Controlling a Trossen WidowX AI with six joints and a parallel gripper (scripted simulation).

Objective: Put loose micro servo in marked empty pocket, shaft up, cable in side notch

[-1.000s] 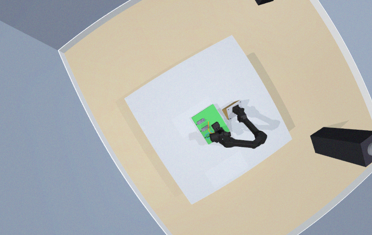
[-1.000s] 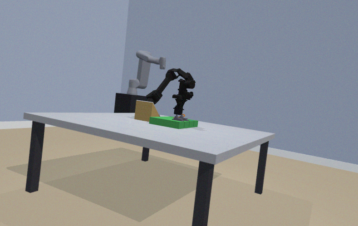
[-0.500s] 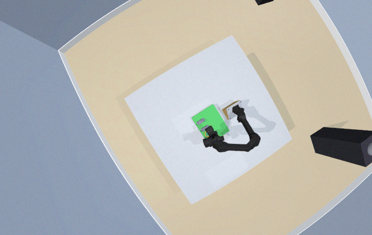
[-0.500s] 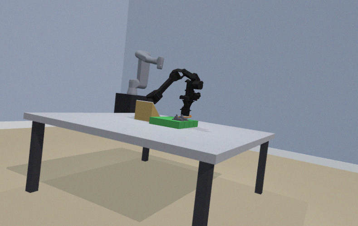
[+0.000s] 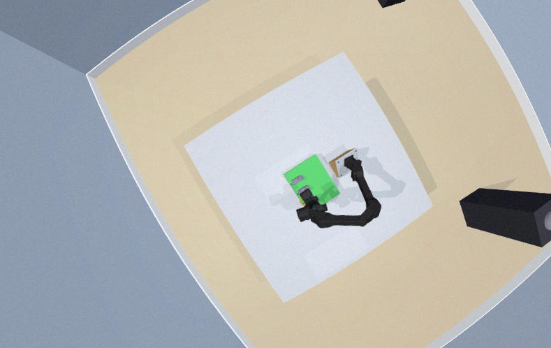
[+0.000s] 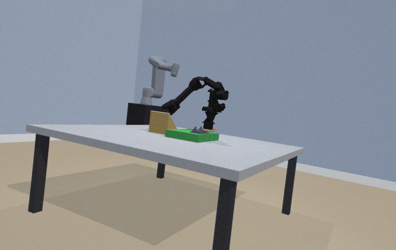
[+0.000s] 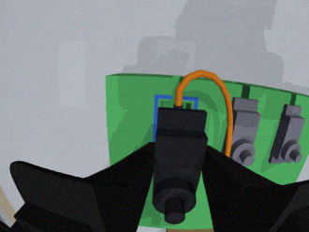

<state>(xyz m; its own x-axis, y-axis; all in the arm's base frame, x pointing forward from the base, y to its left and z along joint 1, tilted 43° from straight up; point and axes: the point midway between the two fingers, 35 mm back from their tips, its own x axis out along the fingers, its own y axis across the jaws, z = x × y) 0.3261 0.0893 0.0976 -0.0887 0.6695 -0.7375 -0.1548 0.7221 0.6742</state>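
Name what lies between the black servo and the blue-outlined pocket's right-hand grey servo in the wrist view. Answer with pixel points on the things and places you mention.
The orange cable's (image 7: 229, 122) descending side, over green deck (image 7: 117, 122).

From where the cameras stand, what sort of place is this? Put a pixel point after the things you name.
Probably a robotics lab or test room: a white table (image 5: 242, 142) (image 6: 162, 145) carries a black arm (image 5: 342, 221) (image 6: 184, 94) beside a green deck (image 5: 318, 172) (image 6: 180, 134) (image 7: 126, 108), and a second, grey arm (image 6: 158, 77) stands on a black pedestal (image 5: 502, 216) (image 6: 137, 114) between plain blue-grey walls.
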